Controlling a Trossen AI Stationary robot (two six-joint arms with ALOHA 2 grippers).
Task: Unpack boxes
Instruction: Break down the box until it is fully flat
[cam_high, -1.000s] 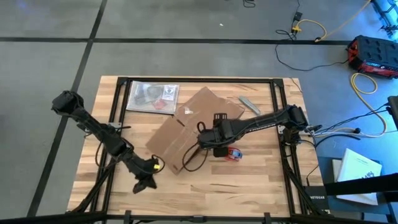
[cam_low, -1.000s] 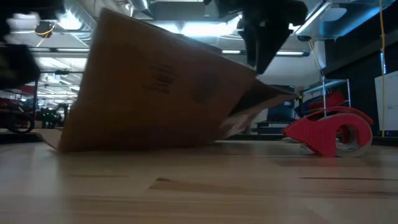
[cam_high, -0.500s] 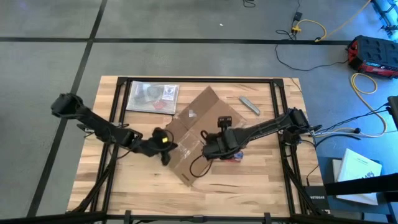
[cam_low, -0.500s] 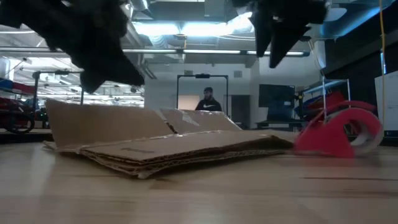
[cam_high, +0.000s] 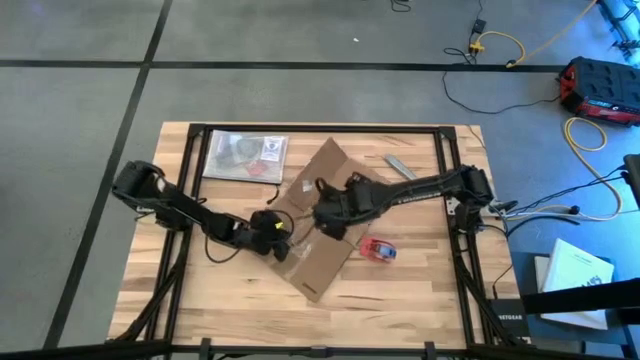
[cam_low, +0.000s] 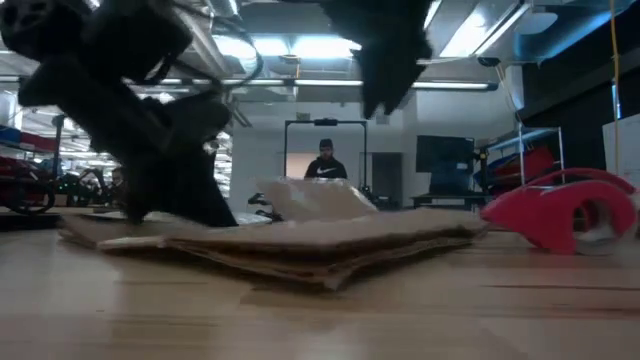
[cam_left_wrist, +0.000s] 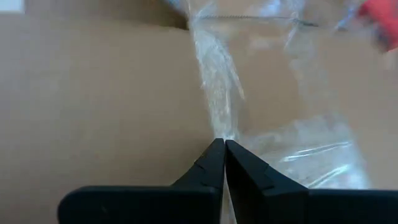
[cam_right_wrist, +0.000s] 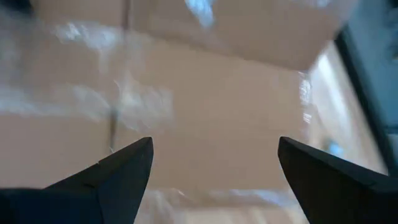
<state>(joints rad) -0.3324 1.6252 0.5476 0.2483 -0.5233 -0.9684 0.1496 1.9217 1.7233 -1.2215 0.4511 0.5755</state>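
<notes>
The flat brown cardboard box (cam_high: 335, 185) lies on the table's middle, with clear tape strips across its top. My left gripper (cam_left_wrist: 224, 144) is shut, its tips down on the box near the box's left end (cam_low: 185, 205). My right gripper (cam_right_wrist: 214, 144) is open and hangs above the box's middle (cam_high: 322, 215), clear of it in the low view (cam_low: 385, 85). The box also fills the right wrist view (cam_right_wrist: 205, 112). My left gripper sets its shut fingertips on a clear tape strip (cam_left_wrist: 216, 99) on the box's top face. It comes slanting down from the table's left side. The box lies flat on the table under the tips.
A clear plastic bag (cam_high: 245, 155) with small items lies at the far left. A red tape dispenser (cam_high: 378, 250) stands right of the box, also in the low view (cam_low: 560, 210). A grey flat tool (cam_high: 402, 168) lies at the far right. A person stands in the room behind.
The box, tipped up on edge a second ago, has fallen flat on the table. My left gripper has swung from the near edge toward the box and come down on it. My right gripper has gone toward the table's left and far side, over the box.
</notes>
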